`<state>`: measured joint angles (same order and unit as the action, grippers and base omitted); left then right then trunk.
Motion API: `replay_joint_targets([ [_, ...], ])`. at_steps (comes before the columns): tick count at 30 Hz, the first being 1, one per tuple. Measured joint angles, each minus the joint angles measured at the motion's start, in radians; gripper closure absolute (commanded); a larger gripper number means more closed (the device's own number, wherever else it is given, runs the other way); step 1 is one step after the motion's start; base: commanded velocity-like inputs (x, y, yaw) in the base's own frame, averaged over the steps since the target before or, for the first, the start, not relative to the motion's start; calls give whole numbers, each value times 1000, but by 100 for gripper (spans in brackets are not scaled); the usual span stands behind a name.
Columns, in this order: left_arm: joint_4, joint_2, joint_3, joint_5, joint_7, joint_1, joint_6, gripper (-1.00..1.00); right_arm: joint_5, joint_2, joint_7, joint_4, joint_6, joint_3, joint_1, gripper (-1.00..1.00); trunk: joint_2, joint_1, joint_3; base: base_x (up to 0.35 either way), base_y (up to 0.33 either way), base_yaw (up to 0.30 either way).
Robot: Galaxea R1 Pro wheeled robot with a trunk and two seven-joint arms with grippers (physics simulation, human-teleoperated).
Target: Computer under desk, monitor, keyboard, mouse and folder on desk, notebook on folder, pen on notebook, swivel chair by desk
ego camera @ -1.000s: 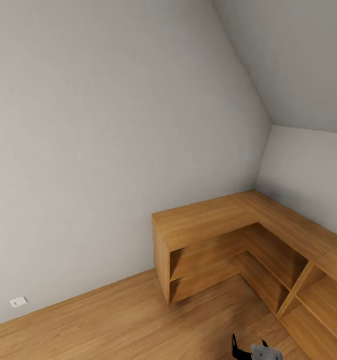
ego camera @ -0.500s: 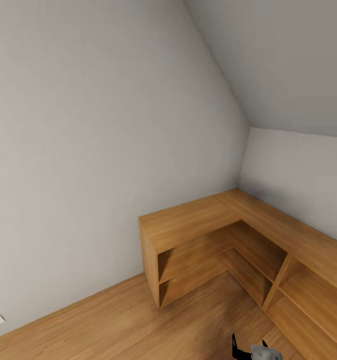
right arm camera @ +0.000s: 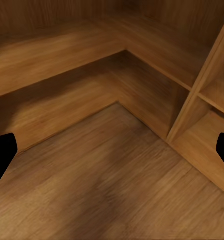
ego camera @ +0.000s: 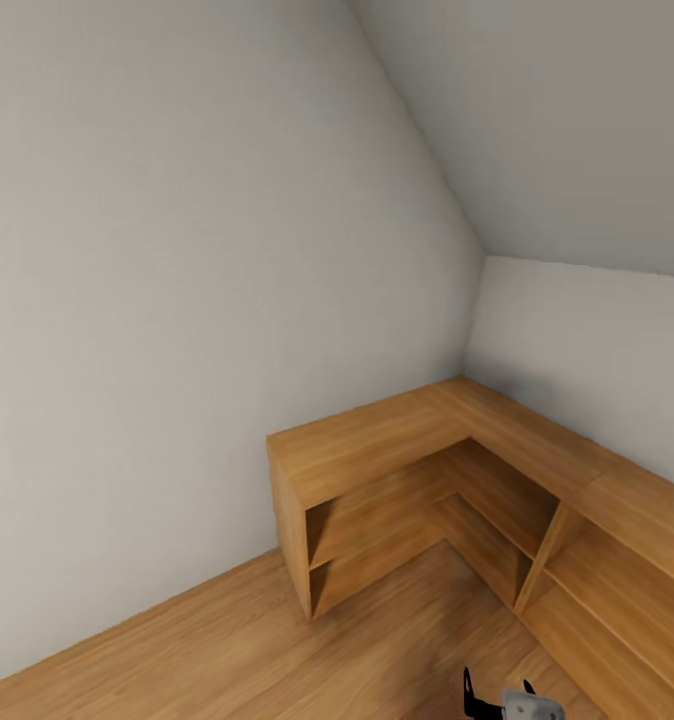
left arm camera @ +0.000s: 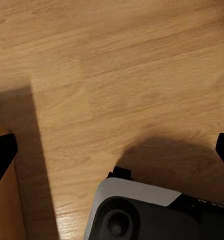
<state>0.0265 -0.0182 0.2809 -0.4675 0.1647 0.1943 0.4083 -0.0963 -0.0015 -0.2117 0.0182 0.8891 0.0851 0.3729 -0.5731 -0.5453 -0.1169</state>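
Observation:
None of the task's things are in view. In the left wrist view my left gripper (left arm camera: 112, 155) is open, its black fingertips (left arm camera: 2, 157) far apart over bare wooden floor, with nothing between them. In the right wrist view my right gripper (right arm camera: 112, 152) is also open and empty, low over the floor in front of the inner corner of a wooden shelf unit (right arm camera: 141, 55). A black finger (ego camera: 469, 693) and grey housing of my right arm peek in at the bottom edge of the head view.
A light wooden L-shaped shelf unit (ego camera: 377, 440) with open compartments fills the room corner ahead and runs along the right wall. Grey walls and a sloped ceiling (ego camera: 557, 120) close it in. Wooden floor (ego camera: 227, 650) lies open to the left. My own base (left arm camera: 156, 215) shows below the left gripper.
The whole head view has shifted: the shelf unit now sits further left in the picture and the wall socket has slid to the left edge, so the camera turned right. Grippers unchanged.

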Motion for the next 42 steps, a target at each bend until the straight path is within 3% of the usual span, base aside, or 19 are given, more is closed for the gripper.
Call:
replay_joint_targets([
  [5, 1, 0, -3, 0, 0, 0, 19, -100, 0, -1, 20, 0, 0, 0, 0, -100, 0, 0, -2, 0, 0, -255],
  [14, 0, -6, -5, -4, 10, 0, 207, -100, 0, -2, 40, 0, 0, 1, 0, -100, 0, 0, -2, 0, 0, -284],
  [17, 0, -7, -6, -6, 12, 0, 233, -100, 0, -2, 42, 0, 0, 1, 0, -100, 0, 0, -2, 0, 0, -289],
  [31, 0, -6, -6, -4, 3, 0, 247, -100, 0, -6, 85, 0, -1, 1, 0, -100, 0, 0, -2, 14, 8, -290],
  [42, 0, -6, -5, -5, 6, 0, 248, -100, 0, -6, 86, 0, -1, 1, 0, -100, 0, 1, -2, 282, 114, -291],
])
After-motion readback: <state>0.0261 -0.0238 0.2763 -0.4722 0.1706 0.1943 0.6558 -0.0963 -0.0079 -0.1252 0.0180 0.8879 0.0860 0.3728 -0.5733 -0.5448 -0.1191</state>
